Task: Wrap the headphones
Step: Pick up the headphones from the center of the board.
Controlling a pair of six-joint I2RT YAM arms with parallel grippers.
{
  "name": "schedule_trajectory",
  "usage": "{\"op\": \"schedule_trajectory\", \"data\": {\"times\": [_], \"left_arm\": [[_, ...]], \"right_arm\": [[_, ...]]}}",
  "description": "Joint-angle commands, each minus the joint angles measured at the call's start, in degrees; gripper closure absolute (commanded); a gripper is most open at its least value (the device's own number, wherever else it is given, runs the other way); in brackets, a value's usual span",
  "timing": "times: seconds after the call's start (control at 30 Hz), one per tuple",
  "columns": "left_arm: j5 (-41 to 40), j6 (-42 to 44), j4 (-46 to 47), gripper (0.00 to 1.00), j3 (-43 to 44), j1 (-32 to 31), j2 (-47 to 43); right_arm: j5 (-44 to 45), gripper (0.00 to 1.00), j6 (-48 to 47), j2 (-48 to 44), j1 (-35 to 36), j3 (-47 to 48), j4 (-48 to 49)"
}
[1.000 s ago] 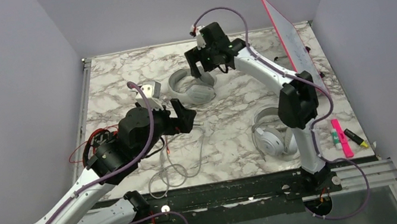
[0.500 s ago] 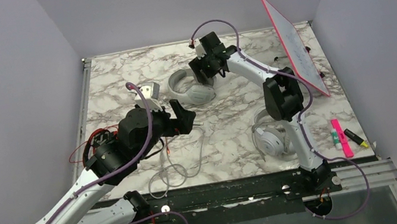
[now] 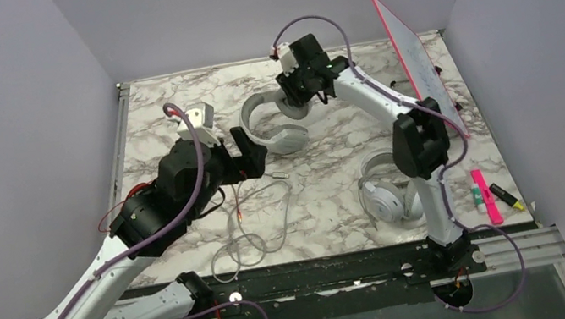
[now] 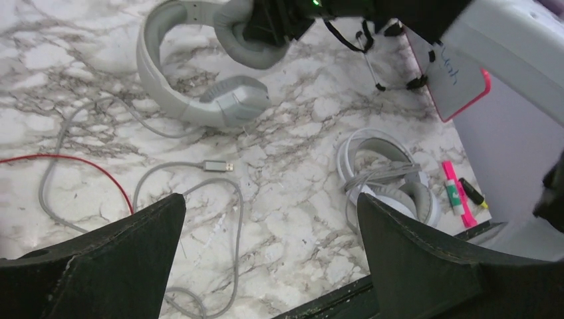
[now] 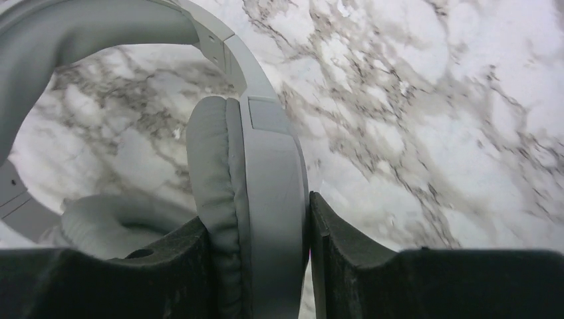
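The light grey headphones (image 3: 282, 136) lie at the back middle of the marble table, one ear cup raised. My right gripper (image 3: 297, 99) is shut on that ear cup (image 5: 266, 199), pad on one side and shell on the other. Their thin grey cable (image 4: 223, 219) runs loose over the table and ends in a plug (image 4: 216, 166). My left gripper (image 4: 271, 199) hovers wide open above this cable, holding nothing. The white-silver headphones (image 3: 387, 194) lie near the right arm with cable wound round them. A red cable (image 4: 66, 161) shows; its headset is hidden under my left arm.
A pink-framed whiteboard (image 3: 418, 61) leans at the back right. Highlighters (image 3: 489, 197) lie near the front right corner. Walls close in the table on three sides, and the dark front edge (image 3: 322, 266) runs by the arm bases.
My right gripper has closed on the light grey ear cup and tipped that side up. My left arm has risen and moved toward the back, still open.
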Motion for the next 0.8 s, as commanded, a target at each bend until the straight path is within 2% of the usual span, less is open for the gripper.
{"op": "schedule_trajectory", "data": {"times": [0.0, 0.1, 0.23, 0.33, 0.37, 0.5, 0.6, 0.77], "left_arm": [[-2.00, 3.70, -5.49, 0.02, 9.84, 1.14, 5.61], [2.62, 8.75, -8.37, 0.01, 17.49, 5.36, 12.96], [14.73, 14.23, -8.98, 0.09, 24.79, 18.50, 20.65], [15.15, 15.36, -7.95, 0.09, 25.75, 19.14, 23.80], [15.76, 15.48, -7.15, 0.06, 25.30, 19.14, 24.50], [18.70, 13.73, -3.89, 0.04, 23.88, 19.15, 24.34], [14.21, 12.87, -2.36, 0.03, 21.98, 19.14, 21.54], [12.63, 14.54, -4.44, 0.11, 23.75, 19.14, 25.08]], "right_arm": [[-2.72, 1.00, -1.39, -20.76, 0.19, -8.19, 5.87], [-4.87, 1.00, -0.90, -29.58, 0.58, -16.15, 10.47], [-3.94, 1.00, -0.18, -37.41, 1.18, -22.05, 14.17], [-4.22, 1.00, 1.53, -40.95, 1.67, -24.40, 16.11], [-4.76, 1.00, 1.80, -41.78, 1.81, -24.82, 16.52], [-4.02, 1.00, 0.81, -42.11, 3.11, -24.53, 15.38], [-2.53, 1.00, -0.13, -42.12, 3.91, -25.02, 14.77], [-2.91, 1.00, 0.09, -42.85, 5.17, -25.92, 15.76]]}}
